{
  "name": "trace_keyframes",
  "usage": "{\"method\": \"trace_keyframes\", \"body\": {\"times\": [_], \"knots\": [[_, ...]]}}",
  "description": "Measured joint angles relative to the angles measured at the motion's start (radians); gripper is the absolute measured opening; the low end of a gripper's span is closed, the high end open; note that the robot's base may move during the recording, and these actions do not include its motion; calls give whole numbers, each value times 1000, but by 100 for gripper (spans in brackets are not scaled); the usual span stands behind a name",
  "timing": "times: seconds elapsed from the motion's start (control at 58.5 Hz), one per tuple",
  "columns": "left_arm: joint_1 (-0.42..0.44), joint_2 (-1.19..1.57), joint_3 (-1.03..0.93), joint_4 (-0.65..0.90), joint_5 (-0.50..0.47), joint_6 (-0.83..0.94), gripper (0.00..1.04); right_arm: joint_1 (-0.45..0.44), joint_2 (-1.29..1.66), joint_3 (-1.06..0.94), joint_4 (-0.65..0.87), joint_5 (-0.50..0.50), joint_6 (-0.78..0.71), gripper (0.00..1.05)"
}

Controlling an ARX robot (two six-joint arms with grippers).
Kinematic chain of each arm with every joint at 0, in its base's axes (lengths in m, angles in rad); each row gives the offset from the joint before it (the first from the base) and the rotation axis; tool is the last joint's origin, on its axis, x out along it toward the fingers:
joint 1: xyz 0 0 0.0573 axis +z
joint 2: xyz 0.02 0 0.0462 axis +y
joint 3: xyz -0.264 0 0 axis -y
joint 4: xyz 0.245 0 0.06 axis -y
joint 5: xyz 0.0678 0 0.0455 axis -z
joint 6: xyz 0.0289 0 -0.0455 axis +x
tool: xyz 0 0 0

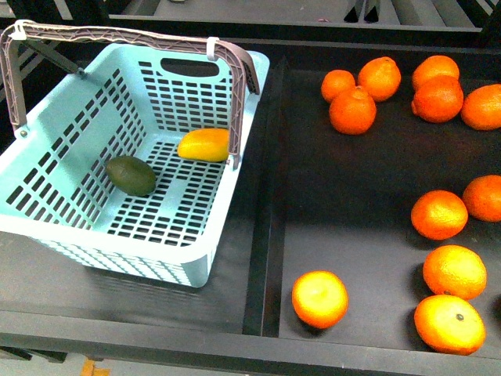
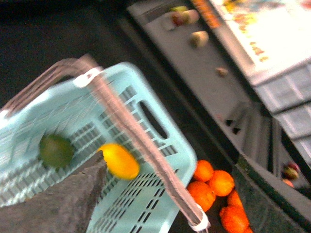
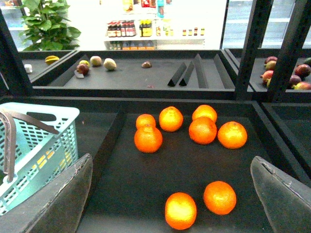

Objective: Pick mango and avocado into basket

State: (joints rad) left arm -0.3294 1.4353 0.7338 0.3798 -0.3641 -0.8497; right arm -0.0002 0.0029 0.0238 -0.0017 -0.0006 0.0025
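Basket (image 1: pixel 235 204) with avocado (image 1: pixel 131 175), mango (image 1: pixel 204 144)

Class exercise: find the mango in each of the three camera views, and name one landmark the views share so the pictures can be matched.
Front view: the mango lies on the basket floor, by the wall nearest the oranges.
Left wrist view: blurred, on the basket floor, beside the avocado.
Right wrist view: partly in it, showing through the slots of the basket's side.
Shared landmark: the turquoise basket.

Grey, rough-textured end effector fingers (image 3: pixel 58 204)
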Motion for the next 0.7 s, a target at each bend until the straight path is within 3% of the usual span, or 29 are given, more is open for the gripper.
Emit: {"method": "trace_keyframes", "body": {"times": [0.051,0.103,0.188,0.291,0.632,0.701], "knots": [[35,-97,-186,336,86,386,62,0,0,0,0,1,0,96],[77,-167,-298,461,118,641,46,0,0,0,0,1,0,96],[122,-241,-402,472,161,773,25,0,0,0,0,0,0,96],[158,-323,-481,471,204,814,2,0,0,0,0,1,0,96],[241,-573,-628,369,283,835,2,0,0,0,0,1,0,96],[303,-634,-650,329,354,837,2,0,0,0,0,0,0,96]]}}
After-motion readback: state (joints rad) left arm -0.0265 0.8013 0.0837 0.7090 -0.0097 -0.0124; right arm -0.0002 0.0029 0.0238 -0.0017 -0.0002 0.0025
